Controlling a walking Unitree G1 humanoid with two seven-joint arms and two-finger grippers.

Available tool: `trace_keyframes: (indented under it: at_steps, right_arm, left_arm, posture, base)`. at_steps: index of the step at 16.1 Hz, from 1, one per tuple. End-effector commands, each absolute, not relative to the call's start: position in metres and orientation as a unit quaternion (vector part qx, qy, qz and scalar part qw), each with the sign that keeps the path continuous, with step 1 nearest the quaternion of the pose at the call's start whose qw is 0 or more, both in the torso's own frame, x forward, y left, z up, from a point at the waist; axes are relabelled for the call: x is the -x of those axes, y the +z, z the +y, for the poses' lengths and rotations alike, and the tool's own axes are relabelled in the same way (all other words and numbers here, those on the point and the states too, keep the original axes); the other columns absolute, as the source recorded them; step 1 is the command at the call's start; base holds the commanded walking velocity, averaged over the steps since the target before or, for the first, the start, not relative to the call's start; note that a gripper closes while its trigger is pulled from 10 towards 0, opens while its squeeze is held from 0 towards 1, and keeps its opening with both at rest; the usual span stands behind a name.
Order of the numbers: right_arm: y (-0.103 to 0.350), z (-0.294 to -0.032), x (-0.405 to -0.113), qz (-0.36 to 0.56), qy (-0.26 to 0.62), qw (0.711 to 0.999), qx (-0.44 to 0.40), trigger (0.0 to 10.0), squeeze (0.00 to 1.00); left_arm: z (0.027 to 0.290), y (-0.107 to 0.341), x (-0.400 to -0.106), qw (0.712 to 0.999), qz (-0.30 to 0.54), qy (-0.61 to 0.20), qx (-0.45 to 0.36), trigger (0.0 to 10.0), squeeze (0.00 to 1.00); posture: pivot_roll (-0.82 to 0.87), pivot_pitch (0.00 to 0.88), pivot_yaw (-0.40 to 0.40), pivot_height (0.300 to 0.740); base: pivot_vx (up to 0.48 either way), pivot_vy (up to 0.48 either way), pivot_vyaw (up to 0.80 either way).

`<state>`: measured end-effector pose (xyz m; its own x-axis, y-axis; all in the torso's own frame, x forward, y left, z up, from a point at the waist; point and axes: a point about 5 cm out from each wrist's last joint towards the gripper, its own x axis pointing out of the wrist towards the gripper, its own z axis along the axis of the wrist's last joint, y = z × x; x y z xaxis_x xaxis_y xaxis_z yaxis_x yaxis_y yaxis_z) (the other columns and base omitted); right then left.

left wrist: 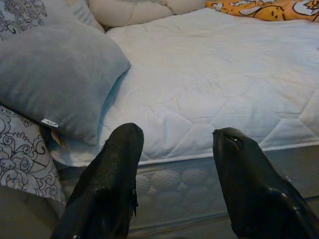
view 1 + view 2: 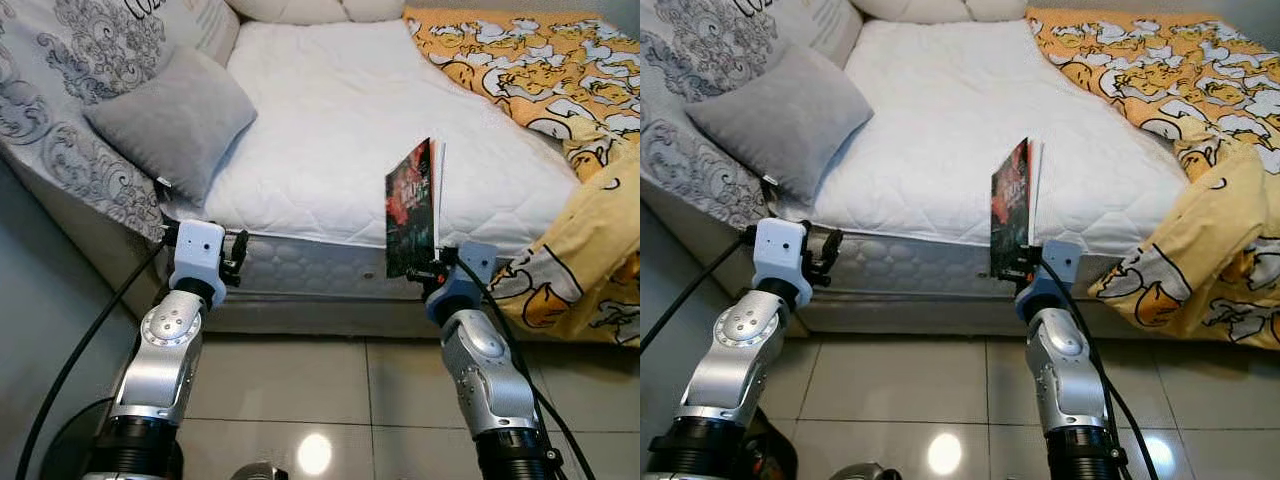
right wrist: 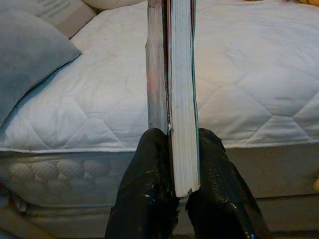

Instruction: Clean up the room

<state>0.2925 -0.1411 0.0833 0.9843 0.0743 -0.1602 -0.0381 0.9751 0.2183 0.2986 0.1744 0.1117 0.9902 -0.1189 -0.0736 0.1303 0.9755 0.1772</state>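
A dark-covered book stands upright, edge-on, in my right gripper, which is shut on its lower end in front of the bed's near edge. Its white page block shows between the two black fingers. My left gripper is open with nothing between its fingers, held before the mattress edge near the grey pillow. The bed's white quilted mattress lies just ahead of both arms.
A yellow cartoon-print blanket covers the bed's right side and hangs over the near right corner. A grey patterned duvet drapes over the left side. A cream pillow lies at the head. Shiny tiled floor lies below.
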Motion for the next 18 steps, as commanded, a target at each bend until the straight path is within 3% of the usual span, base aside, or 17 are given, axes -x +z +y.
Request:
trace_keyframes:
  at_steps: [1,6,18]
  right_arm:
    - [0.0982,-0.1360,-0.2995,0.053,0.051,0.993,-0.095,10.0,0.00]
    - [0.0990,-0.1300,-0.3006,0.057,0.081,0.991,-0.092,10.0,0.00]
    - [0.1018,-0.1315,-0.3074,0.055,0.099,0.990,-0.079,10.0,0.00]
  left_arm:
    - [0.1759,0.1177,-0.3019,0.994,0.023,-0.058,-0.093,10.0,0.00]
    - [0.1787,0.1178,-0.3029,0.994,0.022,-0.052,-0.092,10.0,0.00]
    - [0.1769,0.1190,-0.3067,0.994,0.018,-0.059,-0.094,10.0,0.00]
  posture:
    - [0.09,0.000,0.018,0.740]
    - [0.09,0.000,0.016,0.740]
    - [0.09,0.000,0.016,0.740]
  base:
    - [0.277,0.000,0.80]
    - [0.279,0.000,0.73]
    - [0.286,0.000,0.07]
